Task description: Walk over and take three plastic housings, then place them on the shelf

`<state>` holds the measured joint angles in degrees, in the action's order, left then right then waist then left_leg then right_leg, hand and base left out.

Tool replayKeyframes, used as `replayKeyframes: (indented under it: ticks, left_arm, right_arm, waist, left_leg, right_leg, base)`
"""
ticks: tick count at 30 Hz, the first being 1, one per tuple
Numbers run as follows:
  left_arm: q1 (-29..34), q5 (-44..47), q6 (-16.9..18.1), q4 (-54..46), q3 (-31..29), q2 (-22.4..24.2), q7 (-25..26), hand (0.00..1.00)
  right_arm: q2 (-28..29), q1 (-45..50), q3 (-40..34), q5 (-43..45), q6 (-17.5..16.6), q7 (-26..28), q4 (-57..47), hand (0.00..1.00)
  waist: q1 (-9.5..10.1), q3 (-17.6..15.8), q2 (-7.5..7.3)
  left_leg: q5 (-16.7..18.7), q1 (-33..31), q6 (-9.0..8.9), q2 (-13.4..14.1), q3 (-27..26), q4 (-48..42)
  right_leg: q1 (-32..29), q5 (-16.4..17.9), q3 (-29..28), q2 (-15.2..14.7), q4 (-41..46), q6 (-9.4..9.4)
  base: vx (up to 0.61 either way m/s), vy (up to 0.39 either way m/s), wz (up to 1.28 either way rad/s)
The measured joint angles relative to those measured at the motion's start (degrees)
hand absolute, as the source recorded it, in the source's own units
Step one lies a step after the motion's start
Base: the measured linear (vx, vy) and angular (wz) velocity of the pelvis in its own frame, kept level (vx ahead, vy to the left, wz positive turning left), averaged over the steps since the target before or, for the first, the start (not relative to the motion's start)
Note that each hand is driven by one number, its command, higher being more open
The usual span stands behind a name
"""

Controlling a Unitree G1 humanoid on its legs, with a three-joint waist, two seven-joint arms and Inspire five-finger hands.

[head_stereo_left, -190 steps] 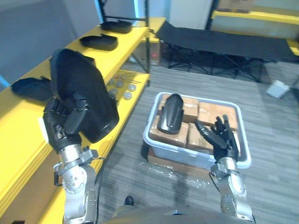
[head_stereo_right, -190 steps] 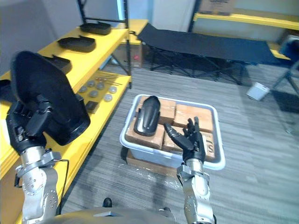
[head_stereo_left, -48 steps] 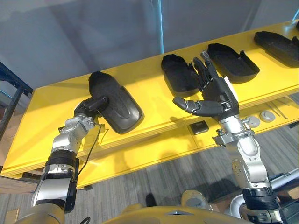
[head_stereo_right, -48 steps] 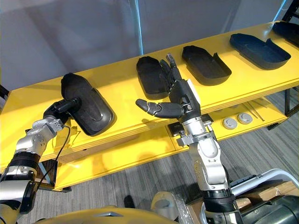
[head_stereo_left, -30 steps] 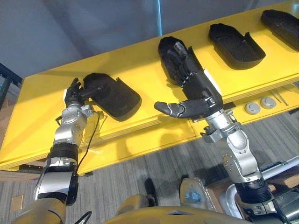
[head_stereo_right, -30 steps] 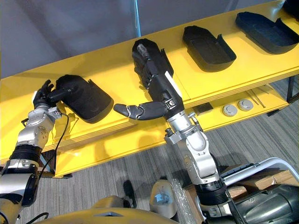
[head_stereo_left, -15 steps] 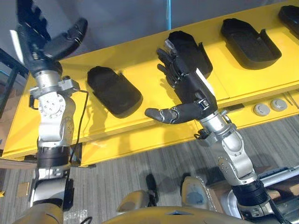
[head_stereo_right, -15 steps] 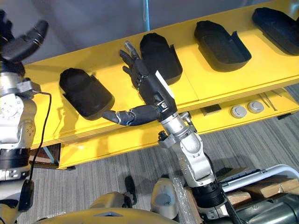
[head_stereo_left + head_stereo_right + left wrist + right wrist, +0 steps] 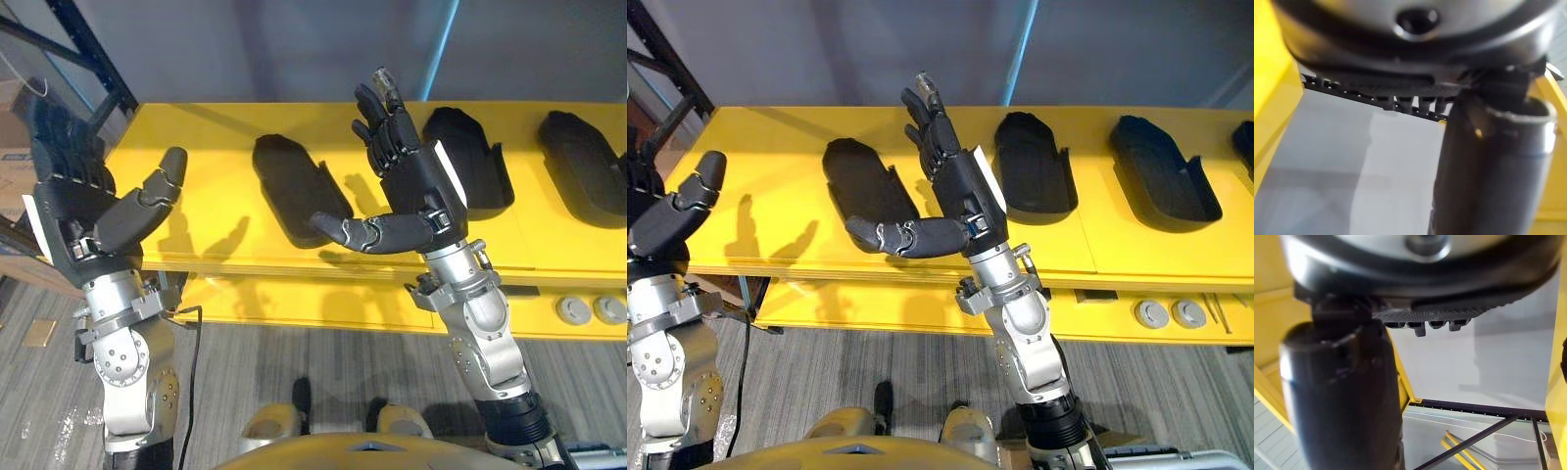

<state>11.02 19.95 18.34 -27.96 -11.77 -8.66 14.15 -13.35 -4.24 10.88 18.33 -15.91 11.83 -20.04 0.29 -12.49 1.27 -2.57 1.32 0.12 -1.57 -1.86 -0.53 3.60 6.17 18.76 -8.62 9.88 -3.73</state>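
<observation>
released a second ago, the nearest housing (image 9: pixel 294 186) now lies by itself on the yellow shelf (image 9: pixel 196 147), and the left hand (image 9: pixel 83 211) has come off it. that hand is raised, its fingers spread, and it holds nothing. the housing lies beyond it and to its right, just past the thumb of the right hand (image 9: pixel 407 191), which is also up, fingers straight and apart, empty. a second housing (image 9: pixel 1034 176) lies beyond that hand's palm, slightly to its right, and a third housing (image 9: pixel 1161 176) lies well off to the same side.

each looks like a stiff, hollow moulded shell, likely light for its bulk and smooth enough to slip. a grip across the side walls or over the narrower end seems safest, thumb against fingers. no label or writing can be read on any of them.
</observation>
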Motion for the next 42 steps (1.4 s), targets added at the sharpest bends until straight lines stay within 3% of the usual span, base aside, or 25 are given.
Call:
replayKeyframes:
  ticks: [6,7,12,20,23,26,30,36,42]
  left_arm:
    - [1.41,-0.1,2.09,-0.33,0.18,3.28,-0.99,1.0]
    - [3.13,-2.62,4.27,-2.98,2.76,5.57,0.32,1.0]
    - [3.13,-2.62,4.27,-2.97,2.79,5.57,0.32,1.0]
    - [5.73,-2.59,4.08,-2.74,2.89,6.18,2.19,1.0]
    - [6.43,-2.57,3.99,-2.31,2.86,6.68,3.13,1.0]
    - [6.59,-2.62,2.71,-0.8,2.86,6.64,3.29,1.0]
    - [7.23,-5.28,1.41,-0.34,2.05,6.19,4.89,1.0]
    - [8.56,-9.57,0.36,4.51,-6.8,4.0,10.73,1.0]
    - [10.03,-9.32,-2.04,12.29,-11.82,3.43,12.03,1.0]
  right_arm:
    - [1.05,0.31,1.12,-2.33,0.08,-6.42,2.71,1.0]
    - [4.63,3.34,0.92,-2.24,0.08,-11.09,5.55,1.0]
    - [4.59,3.34,0.9,-2.24,0.08,-11.09,5.55,1.0]
    - [4.45,7.48,-4.44,-1.26,0.06,-7.97,5.54,1.0]
    - [2.93,8.02,-5.29,-7.68,-1.16,-6.87,5.54,1.0]
    - [-2.43,7.83,-5.24,-18.85,-4.22,-6.27,4.19,1.0]
    - [-7.23,7.84,-7.32,-22.48,-5.8,-5.83,0.65,1.0]
    - [-10.43,7.91,-16.61,-22.4,-7.51,-5.08,-1.82,1.0]
    - [-15.51,8.52,-18.29,-22.34,-9.86,2.07,-3.47,1.0]
  waist:
    - [1.12,1.99,-0.61]
    - [1.12,5.56,-1.46]
    - [1.13,5.57,-1.48]
    - [1.2,5.56,-1.69]
    - [1.19,5.29,-2.11]
    - [1.51,4.79,-2.97]
    - [1.75,4.19,-4.05]
    - [1.31,4.18,-4.97]
    - [1.21,4.52,-5.2]
  left_leg:
    - [-0.13,0.22,0.56,-0.94,0.67,0.72]
    - [-1.17,3.29,0.88,-0.88,-0.14,4.9]
    - [-1.2,3.26,0.89,-0.88,-0.1,4.9]
    - [-1.76,3.1,0.95,-1.16,0.28,5.46]
    - [-1.2,2.96,0.97,-1.17,-0.11,5.54]
    - [-1.05,2.96,1.14,-1.04,-0.86,5.55]
    - [-0.82,2.58,1.34,-0.85,-1.77,5.55]
    - [1.97,2.07,1.38,-0.54,-3.72,2.97]
    - [4.47,2.03,1.1,0.08,-4.59,1.03]
  right_leg:
    - [1.9,-1.76,1.03,-0.23,-3.54,-0.58]
    - [3.82,-2.82,0.14,0.27,-6.17,-0.8]
    - [3.82,-2.83,0.17,0.27,-6.17,-0.82]
    - [3.81,-2.9,0.94,-0.03,-5.96,-0.91]
    - [3.41,-2.91,0.78,-0.18,-5.53,-1.01]
    - [3.01,-2.89,0.05,-0.17,-5.24,-1.03]
    - [2.46,-2.98,-0.16,-0.2,-5.13,-1.18]
    - [2.53,-3.05,-1.53,-0.32,-5.08,-1.28]
    - [2.89,-3.16,-1.92,-0.05,-4.88,-1.42]
  base:
    - [0.03,0.036,0.08]
    - [0.0,0.0,0.0]
    - [0.0,0.0,0.0]
    - [0.0,-0.001,0.04]
    - [0.0,0.0,-0.05]
    - [0.0,0.0,-0.08]
    - [0.02,0.001,-0.06]
    - [0.07,0.012,-0.12]
    - [0.08,0.007,-0.05]
